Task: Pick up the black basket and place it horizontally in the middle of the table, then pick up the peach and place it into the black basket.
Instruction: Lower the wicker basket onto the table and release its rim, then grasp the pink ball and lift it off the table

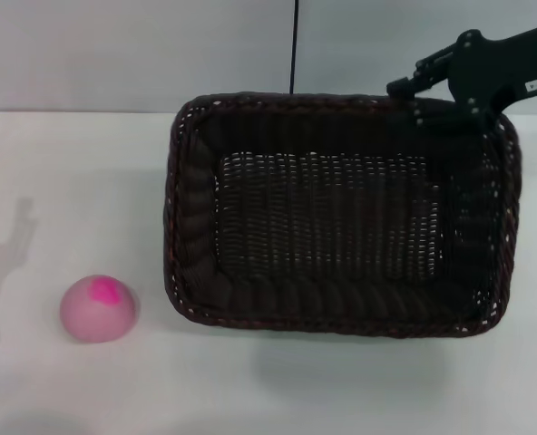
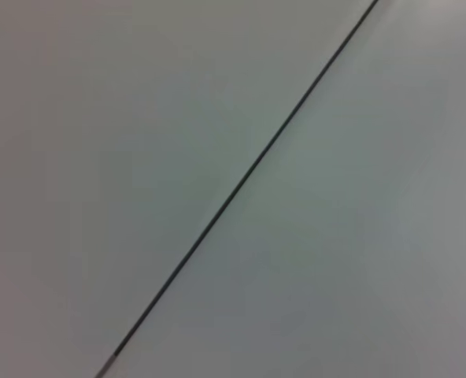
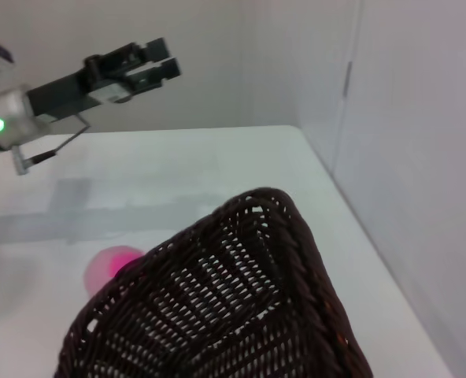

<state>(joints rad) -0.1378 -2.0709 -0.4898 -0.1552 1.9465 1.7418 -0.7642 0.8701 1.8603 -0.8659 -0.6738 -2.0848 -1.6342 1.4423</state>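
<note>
Black basket (image 1: 341, 213) far rim under right gripper (image 1: 414, 95) fingers (peach (image 1: 98, 308) apart).

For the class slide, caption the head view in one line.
Right claw at the basket's far rim; peach waiting on the table.

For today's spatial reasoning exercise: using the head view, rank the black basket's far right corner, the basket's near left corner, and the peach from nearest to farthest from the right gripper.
1. Far right corner of the black basket: right beside the right gripper, at the back.
2. Near left corner of the basket: diagonally across, toward the front.
3. The peach: alone on the table, left of the basket, farthest.
</note>
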